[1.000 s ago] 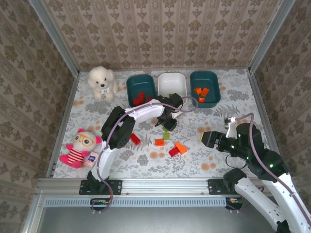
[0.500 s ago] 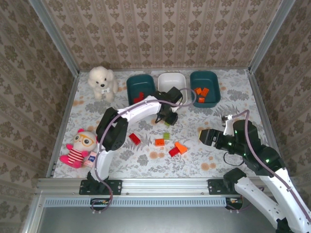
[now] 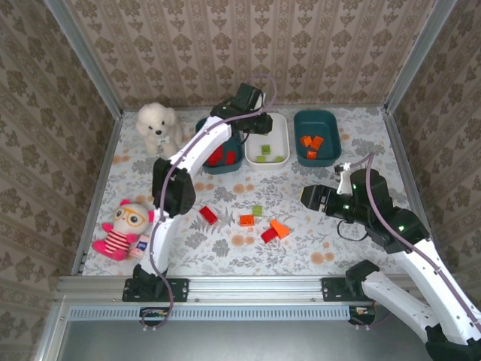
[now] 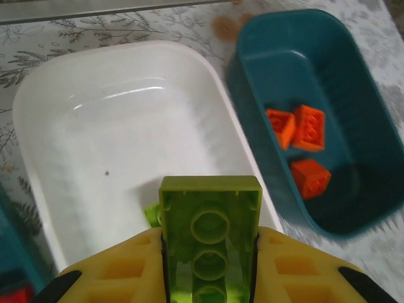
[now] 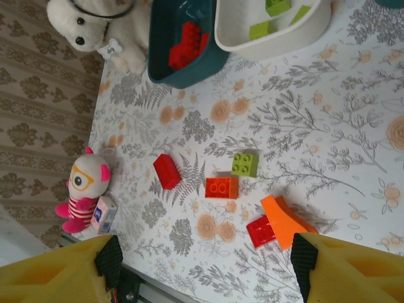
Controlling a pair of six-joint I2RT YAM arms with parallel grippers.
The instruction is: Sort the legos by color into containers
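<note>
A lime green brick (image 4: 210,214) is held pinched between the left fingers (image 4: 113,271) above the white tub (image 4: 95,76), where green bricks (image 3: 263,150) are already collected. Red bricks (image 5: 187,41) are gathered in the left teal tub (image 5: 165,69), orange ones (image 4: 303,129) in the right teal tub (image 4: 353,82). Five loose bricks (image 3: 246,220) are left on the surface (image 3: 338,248), near the wide-spread, empty right fingers (image 5: 57,271). No writing can be read.

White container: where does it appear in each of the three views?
Top external: white container at the back edge, centre.
Left wrist: white container upper left to centre, beyond the gripped green lego.
Right wrist: white container at the top edge, right of centre.
Shared landmark: loose green legos lying inside it.
</note>
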